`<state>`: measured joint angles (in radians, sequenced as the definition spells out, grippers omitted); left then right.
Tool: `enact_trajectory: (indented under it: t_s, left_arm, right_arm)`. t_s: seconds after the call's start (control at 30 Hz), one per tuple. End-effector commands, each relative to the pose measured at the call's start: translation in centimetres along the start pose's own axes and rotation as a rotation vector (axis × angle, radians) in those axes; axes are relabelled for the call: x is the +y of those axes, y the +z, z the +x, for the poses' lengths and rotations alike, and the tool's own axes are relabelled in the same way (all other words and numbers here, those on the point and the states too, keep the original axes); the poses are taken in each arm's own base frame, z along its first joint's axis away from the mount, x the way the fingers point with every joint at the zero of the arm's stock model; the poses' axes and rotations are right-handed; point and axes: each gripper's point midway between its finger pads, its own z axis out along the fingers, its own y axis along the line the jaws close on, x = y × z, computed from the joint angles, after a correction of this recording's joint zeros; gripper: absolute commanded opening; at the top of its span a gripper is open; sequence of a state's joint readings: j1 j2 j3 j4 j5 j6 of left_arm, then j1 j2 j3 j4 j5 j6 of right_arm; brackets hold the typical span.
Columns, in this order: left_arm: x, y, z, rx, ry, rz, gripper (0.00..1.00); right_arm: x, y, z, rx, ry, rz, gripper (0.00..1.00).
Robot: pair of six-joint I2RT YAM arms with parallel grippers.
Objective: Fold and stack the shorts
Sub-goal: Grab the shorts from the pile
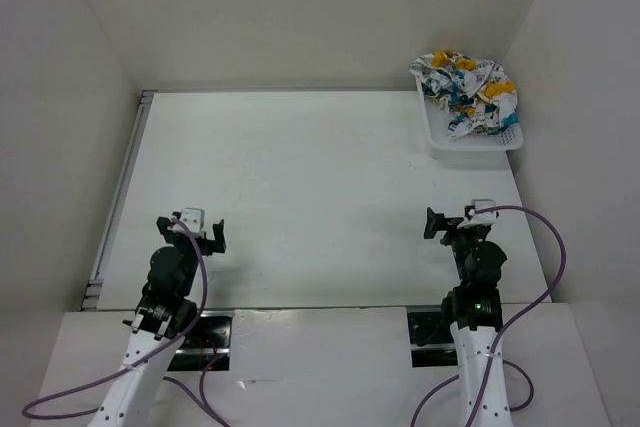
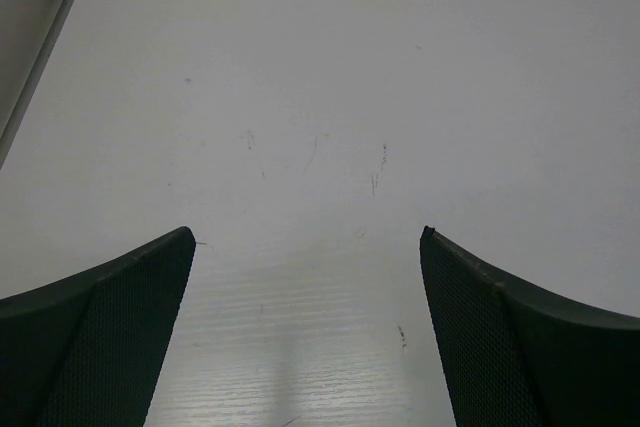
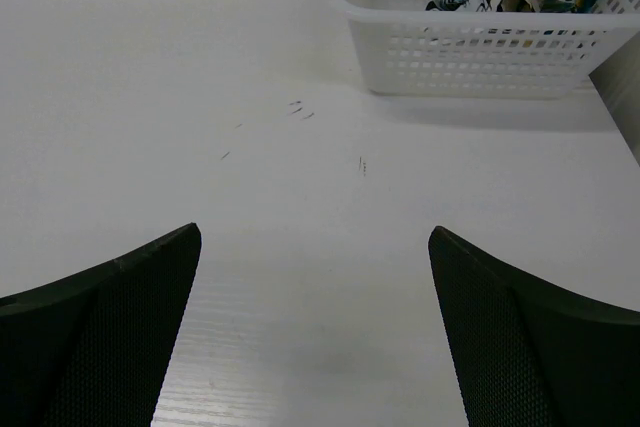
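found the shorts [image 1: 465, 92] crumpled in a heap inside the basket [image 1: 478, 139], at the far right corner of the tabletop [image 1: 320, 167]. saw no long axis to speak of, just a bunched mound rising above the rim. noted the right end effector [image 1: 447, 225] at the near right, jaws spread wide, holding nothing, with the basket ahead and somewhat to its right. confirmed the same from the right wrist: basket wall at the far right of that view, print showing above the rim, tabletop between. noted the left end effector [image 1: 200, 235] at the near left, equally wide and empty, well apart from the basket, with only tabletop ahead in its wrist view. judged the right arm plainly the nearer, so likely the one to reach far and right, over the near wall and down into the heap. expected that wall to call for a descent from above rather than a level approach.
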<state>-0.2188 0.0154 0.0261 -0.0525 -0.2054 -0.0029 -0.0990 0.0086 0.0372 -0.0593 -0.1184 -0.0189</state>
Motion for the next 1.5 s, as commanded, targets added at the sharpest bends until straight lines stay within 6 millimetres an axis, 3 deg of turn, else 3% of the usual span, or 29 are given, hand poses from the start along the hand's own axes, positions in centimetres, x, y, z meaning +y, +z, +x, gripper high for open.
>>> enact_trajectory:
  t_s: [0.0,0.7,0.77,0.8,0.83,0.9,0.97,1.03,1.07,1.13,1.17,1.2,1.23,1.27,1.3,1.37,1.4,1.47]
  left_arm:
    - [0.0,0.1,-0.4,-0.029,-0.001,-0.005,1.0]
    - [-1.4,-0.2,-0.6,-0.033,0.01,0.011,1.0]
    - [-2.3,-0.3,-1.1,-0.042,0.01,0.069,1.0]
    - [-4.9,-0.8,-1.3,-0.043,0.015,0.215,1.0]
    - [-5.6,-1.1,-0.4,-0.01,0.024,0.261,1.0]
    - [-5.5,-1.0,-1.0,-0.032,0.02,0.251,1.0]
    - [-3.0,-0.4,-2.9,-0.104,-0.007,0.102,1.0]
    - [-1.7,-0.4,-5.2,-0.181,-0.04,0.028,1.0]
    - [-1.6,-0.4,-5.6,-0.194,-0.045,0.027,1.0]
    - [-2.1,-0.7,-7.1,-0.232,-0.053,0.061,1.0]
    - [-2.8,-0.8,-6.9,-0.225,-0.045,0.103,1.0]
    - [-3.1,-0.8,-6.9,-0.226,-0.043,0.118,1.0]
    - [-3.0,-0.9,-7.4,-0.237,-0.046,0.117,1.0]
    - [-2.7,-1.1,-8.6,-0.269,-0.058,0.103,1.0]
    - [-2.6,-1.1,-9.3,-0.292,-0.065,0.101,1.0]
    - [-3.0,-1.7,-11.1,-0.344,-0.074,0.136,1.0]
    - [-3.4,-1.6,-11.0,-0.337,-0.068,0.157,1.0]
    - [-4.0,-1.8,-11.8,-0.36,-0.067,0.191,1.0]
  right_arm:
    - [-0.4,0.3,0.2,-0.031,0.005,0.02,0.99]
    - [-0.4,0.3,0.2,-0.031,0.005,0.02,0.99]
    - [-0.4,0.3,0.2,-0.031,0.005,0.02,0.99]
    - [0.0,0.4,-0.2,-0.048,-0.025,-0.013,0.99]
    - [0.7,0.4,-0.9,-0.077,-0.057,-0.055,0.99]
    - [2.3,0.4,-2.5,-0.143,-0.092,-0.151,0.99]
    - [2.4,0.1,-5.9,-0.25,-0.02,-0.138,0.99]
    - [2.7,-0.1,-7.1,-0.293,0.066,-0.143,0.99]
    - [3.1,-0.4,-8.7,-0.337,0.2,-0.158,0.99]
    - [2.9,-0.5,-9.3,-0.346,0.411,-0.138,0.99]
    - [3.3,-0.3,-8.3,-0.272,0.714,-0.135,0.99]
    - [3.4,-0.3,-7.9,-0.234,0.825,-0.124,0.99]
    - [4.8,-0.5,-7.1,-0.164,0.874,-0.18,0.99]
    - [5.4,-0.6,-6.3,-0.113,0.931,-0.192,0.99]
    - [6.0,-0.8,-5.0,-0.008,1.115,-0.171,0.99]
    - [7.6,-1.4,-4.1,0.091,1.206,-0.223,0.99]
    - [7.7,-1.6,-5.7,0.05,1.183,-0.251,0.99]
    - [6.8,-1.5,-6.9,0.014,1.243,-0.201,0.99]
